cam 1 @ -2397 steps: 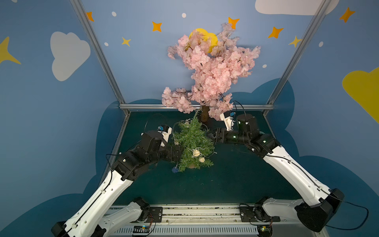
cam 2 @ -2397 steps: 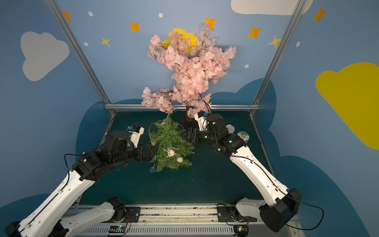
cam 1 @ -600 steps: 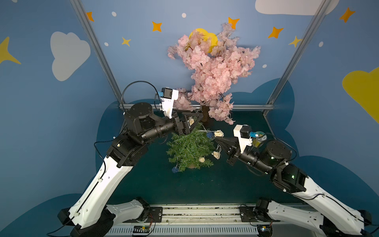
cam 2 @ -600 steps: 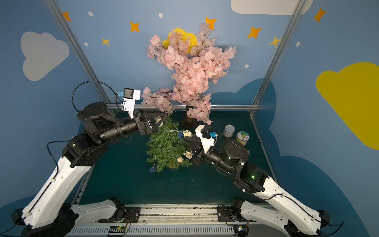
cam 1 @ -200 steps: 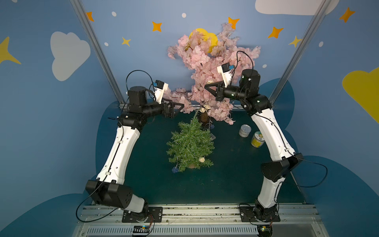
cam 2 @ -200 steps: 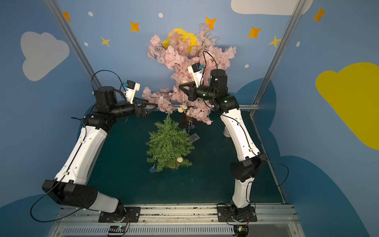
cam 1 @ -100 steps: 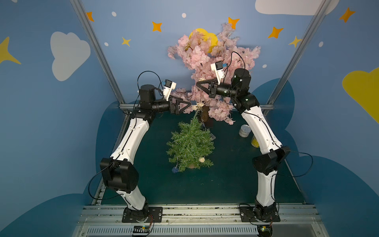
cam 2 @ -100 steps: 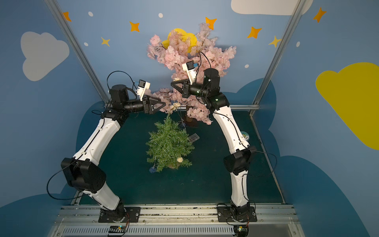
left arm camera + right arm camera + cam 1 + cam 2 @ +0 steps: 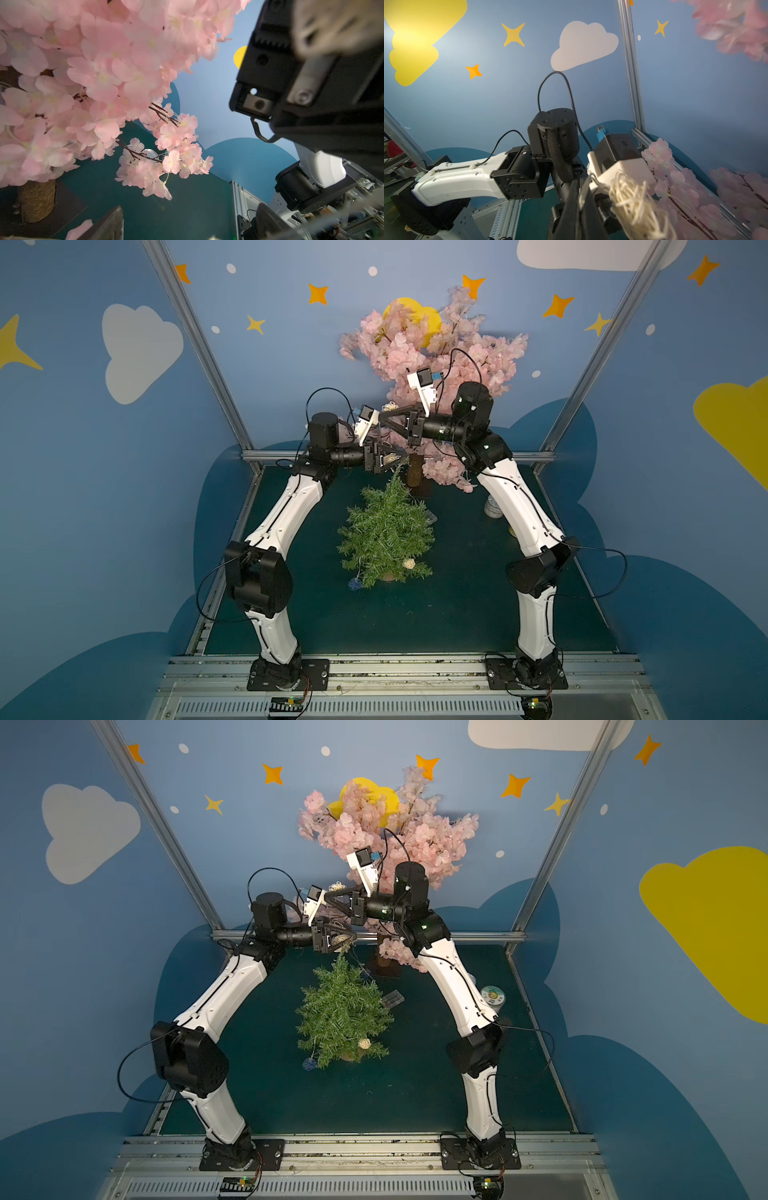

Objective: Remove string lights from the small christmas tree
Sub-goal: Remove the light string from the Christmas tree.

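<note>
String lights (image 9: 618, 187) | wire pinched in right end effector (image 9: 579, 187) | cream ball (image 9: 639, 209) beside

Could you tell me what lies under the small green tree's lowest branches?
A cream ball and a blue ball by the tan pot; the small christmas tree's needles cover most of the pot.

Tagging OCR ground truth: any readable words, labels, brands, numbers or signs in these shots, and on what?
No text can be read in any view.
Tin: green and yellow print on top, too small to read.
Camera box: small dotted mark, no letters.
Walls: stars and clouds only, no words.
</note>
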Controlling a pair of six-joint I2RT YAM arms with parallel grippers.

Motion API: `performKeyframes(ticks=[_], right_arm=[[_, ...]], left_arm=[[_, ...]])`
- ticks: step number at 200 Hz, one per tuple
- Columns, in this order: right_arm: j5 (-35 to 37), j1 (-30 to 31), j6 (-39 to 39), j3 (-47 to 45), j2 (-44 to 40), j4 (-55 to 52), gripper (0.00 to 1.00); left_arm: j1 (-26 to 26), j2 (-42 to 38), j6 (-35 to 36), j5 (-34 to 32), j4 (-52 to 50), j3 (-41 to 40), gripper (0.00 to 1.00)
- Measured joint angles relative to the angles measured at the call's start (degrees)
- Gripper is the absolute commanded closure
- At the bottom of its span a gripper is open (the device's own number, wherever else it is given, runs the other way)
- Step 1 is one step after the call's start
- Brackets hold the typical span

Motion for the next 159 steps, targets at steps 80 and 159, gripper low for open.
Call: performKeyframes(ticks=[80,159], right_arm=[[1.86,0.17,0.20,-5.42,-2.89,-0.83,1.00],[9.40,-1.90,-0.92,-22.27,-16.90,-3.23,0.16]], left_arm=[[-0.31,-0.33,-1.79,-3.50,-0.92,0.79,0.91],[-0.02,-1.86,4.81,-18.08,-15.72,9.38,0.89]])
